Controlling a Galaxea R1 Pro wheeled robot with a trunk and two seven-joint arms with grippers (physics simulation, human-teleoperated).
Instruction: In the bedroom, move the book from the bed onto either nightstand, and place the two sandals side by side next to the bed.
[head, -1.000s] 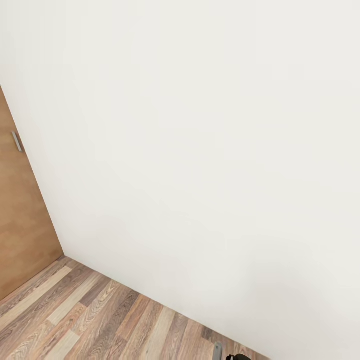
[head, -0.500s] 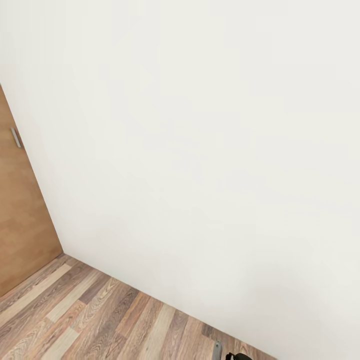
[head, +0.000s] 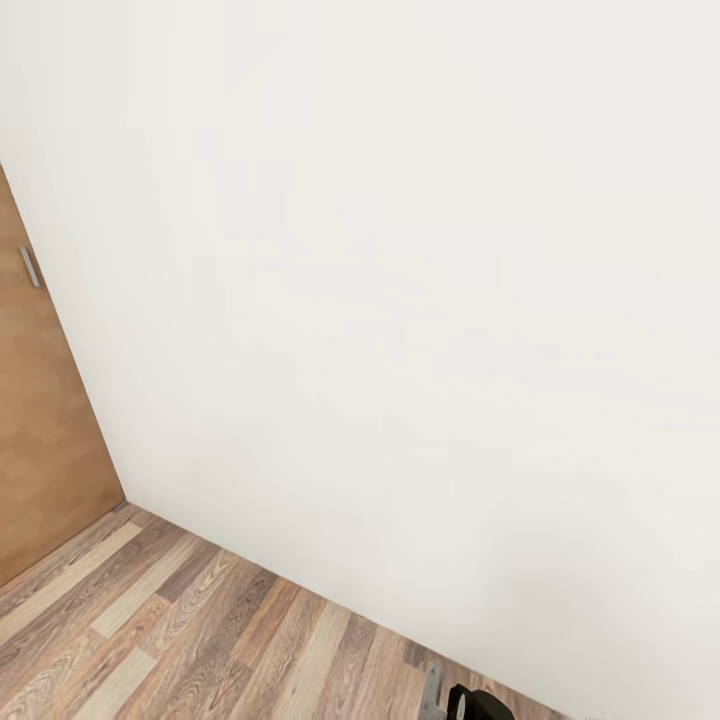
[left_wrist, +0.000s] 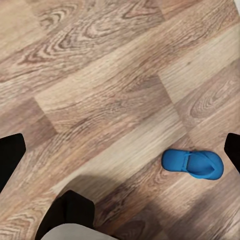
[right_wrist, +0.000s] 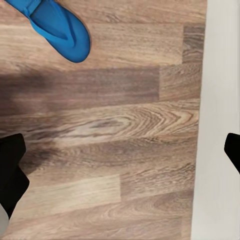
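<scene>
Since a second ago your head view has swung slightly along the wall (head: 400, 300), while each spread, empty gripper hangs over floor (left_wrist: 100, 100) near a sandal (left_wrist: 193, 163).

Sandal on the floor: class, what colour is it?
Bright blue all over; the sandal shows whole in the left wrist view, lying on the wood-plank floor.

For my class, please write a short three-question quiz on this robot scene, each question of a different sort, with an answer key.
1. True or false: a blue sandal lies flat on the wood-plank floor in the left wrist view.
2. Multiple choice: in the head view, the white wall meets, at its left, a) a window b) a brown wooden door c) a bed.
3. Fill in: in the right wrist view the sandal is coloured ____.

Key: 1 true; 2 b; 3 blue.
</scene>
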